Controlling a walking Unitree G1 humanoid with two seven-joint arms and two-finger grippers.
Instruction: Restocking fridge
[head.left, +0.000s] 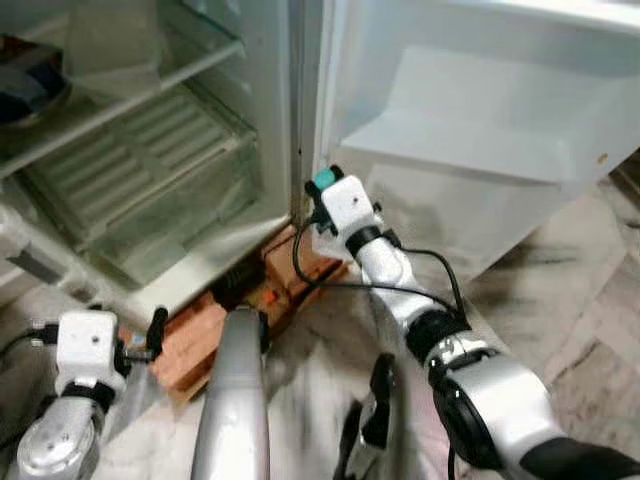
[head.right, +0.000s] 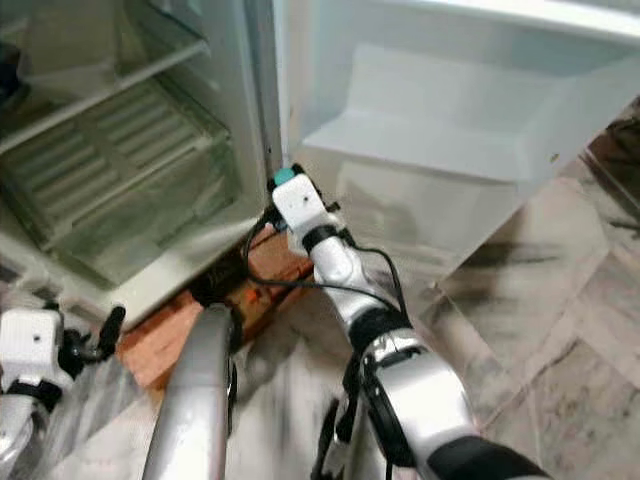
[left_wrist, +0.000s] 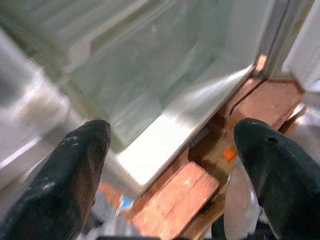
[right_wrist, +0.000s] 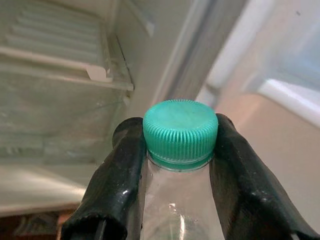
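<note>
Bottle (right_wrist: 177, 200) with a green cap (right_wrist: 180, 129) is being held by the right gripper (right_wrist: 175, 165), its fingers clamped on the neck, low beside the open fridge's hinge edge. Its long axis is running down across the fingers, cap up. The left gripper (left_wrist: 175, 145) is hanging open near the bricks (head.left: 195, 340), so the right arm seems nearer to the door shelf (head.left: 470, 130).

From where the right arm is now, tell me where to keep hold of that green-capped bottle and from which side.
Grip the neck just below the ribbed green cap, one finger on each side, as the right gripper does now. The cap flares wider than the clear neck of the bottle, so it probably acts as a lip against slipping. The left gripper is open and empty.
</note>
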